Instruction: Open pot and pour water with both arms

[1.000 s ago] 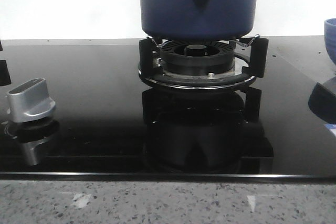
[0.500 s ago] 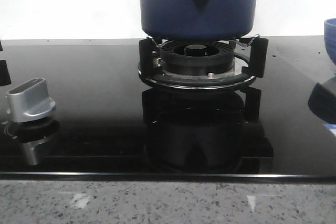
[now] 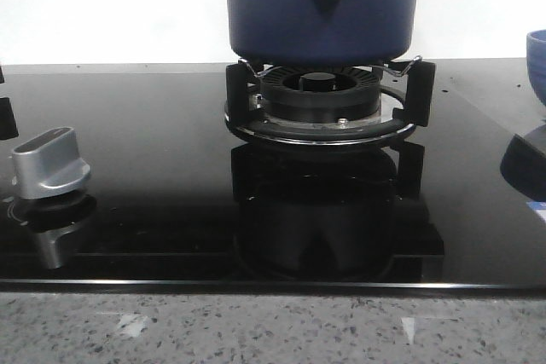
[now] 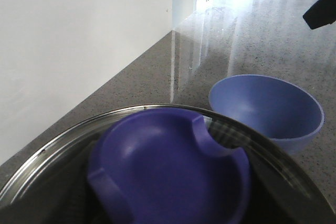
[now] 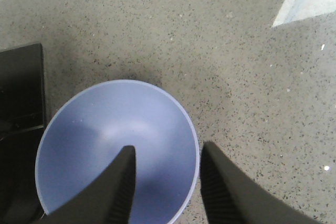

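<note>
The dark navy pot (image 3: pixel 322 6) stands on the black burner grate (image 3: pixel 328 104); its top is cut off by the front view's edge. In the left wrist view its glass lid (image 4: pixel 50 148) with a big blue knob (image 4: pixel 168 174) fills the near field, very close to the camera, and the left fingers show as dark blurs on either side of the knob. My right gripper (image 5: pixel 165 182) is open over the small light blue bowl (image 5: pixel 105 140). One finger is over the bowl's inside and the other is outside its rim, over the counter.
A silver stove knob (image 3: pixel 49 164) sits at the front left of the glossy black hob (image 3: pixel 153 142). The light blue bowl (image 3: pixel 537 49) is on the speckled grey counter, right of the hob. A white wall runs behind. A dark arm part (image 4: pixel 321 10) hangs beyond the bowl.
</note>
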